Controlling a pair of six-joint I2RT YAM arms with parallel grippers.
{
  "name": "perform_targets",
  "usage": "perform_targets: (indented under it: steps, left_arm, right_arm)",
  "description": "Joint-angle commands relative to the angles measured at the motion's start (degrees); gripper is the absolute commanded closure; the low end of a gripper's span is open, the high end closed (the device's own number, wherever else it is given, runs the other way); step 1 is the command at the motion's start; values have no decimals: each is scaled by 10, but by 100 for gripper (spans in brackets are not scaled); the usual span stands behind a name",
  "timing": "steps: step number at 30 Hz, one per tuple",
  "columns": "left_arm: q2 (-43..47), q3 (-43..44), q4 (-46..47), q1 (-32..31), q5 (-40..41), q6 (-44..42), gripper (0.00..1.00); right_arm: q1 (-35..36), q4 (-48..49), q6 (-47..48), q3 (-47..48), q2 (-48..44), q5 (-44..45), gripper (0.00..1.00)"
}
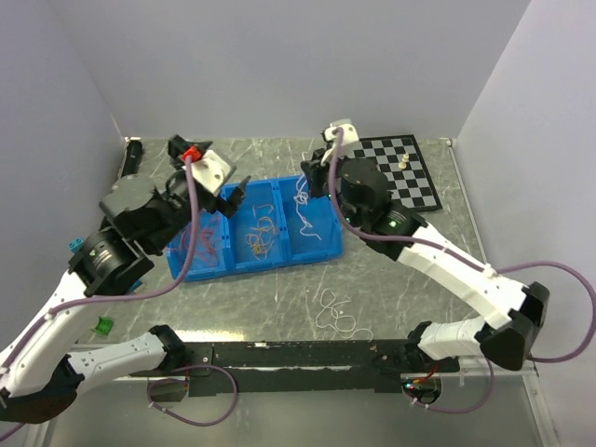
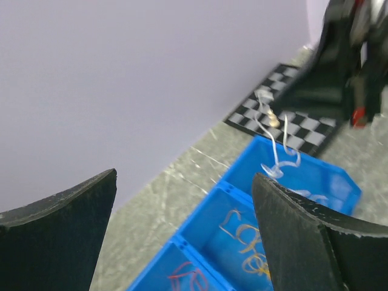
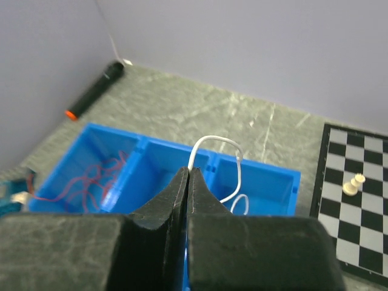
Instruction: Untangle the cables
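The whole worktop (image 1: pixel 279 298) is taken in from above and behind the arm bases. This view is angled down toward the back wall (image 1: pixel 279 65) and is wide and distant. The left wrist view is shot from close behind the left tool (image 2: pixel 185 176), with its dark fingers (image 2: pixel 60 230) filling the lower corners. It is aimed low across the worktop and is somewhat blurred. The right wrist view is shot from just behind the right tool (image 3: pixel 188 171) and is tilted down over the tray (image 1: pixel 261 265), with wall beyond. Tray and chessboard (image 1: pixel 419 186) are shared by all three views. The white cable (image 3: pixel 213 139) at the right tool is caught in both wrist views.
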State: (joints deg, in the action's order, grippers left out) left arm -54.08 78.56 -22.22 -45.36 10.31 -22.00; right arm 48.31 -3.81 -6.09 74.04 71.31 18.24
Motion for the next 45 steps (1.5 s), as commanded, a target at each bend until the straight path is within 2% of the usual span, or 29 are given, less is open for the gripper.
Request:
perform_targets:
  steps: [1, 5, 10, 13, 15, 16, 20, 22, 26, 31, 35, 39, 45]
  left_arm:
    - [16, 34, 2, 6, 43, -27, 3]
    - [14, 54, 10, 7, 55, -32, 3]
    - [-15, 94, 30, 7, 122, -46, 3]
    - [-43, 110, 35, 13, 189, -52, 3]
    - [-56, 140, 6, 24, 191, -26, 3]
    - [-59, 152, -11, 29, 184, -10, 3]
    - [-71, 169, -30, 41, 190, 17, 3]
    - [-82, 169, -44, 50, 198, 29, 3]
    - [-112, 185, -90, 84, 175, 68, 3]
    - [-154, 216, -146, 133, 133, 93, 3]
    - [-169, 221, -164, 169, 93, 96, 3]
    - [-178, 216, -175, 179, 67, 93, 3]
    - [-172, 183, -170, 182, 56, 89, 3]
  right_arm:
    - [-20, 23, 11, 20, 25, -17, 100]
    - [-37, 25, -3, -1, 57, -15, 100]
    - [-70, 6, -42, -15, 128, -15, 100]
    - [-84, -37, -72, -5, 170, -13, 100]
    - [-88, -65, -98, -6, 189, -18, 100]
    - [-89, -78, -106, -7, 193, -29, 96]
    - [-89, -134, -137, 0, 203, -41, 56]
    - [-89, -153, -148, -3, 188, -39, 45]
    - [-89, -153, -156, -52, 99, -50, 23]
    - [-75, -221, -202, -150, -18, -79, 19]
    - [-5, -261, -261, -268, -100, -85, 13]
    - [85, -296, -336, -338, -130, -80, 8]
    - [122, -313, -386, -391, -137, -72, 4]
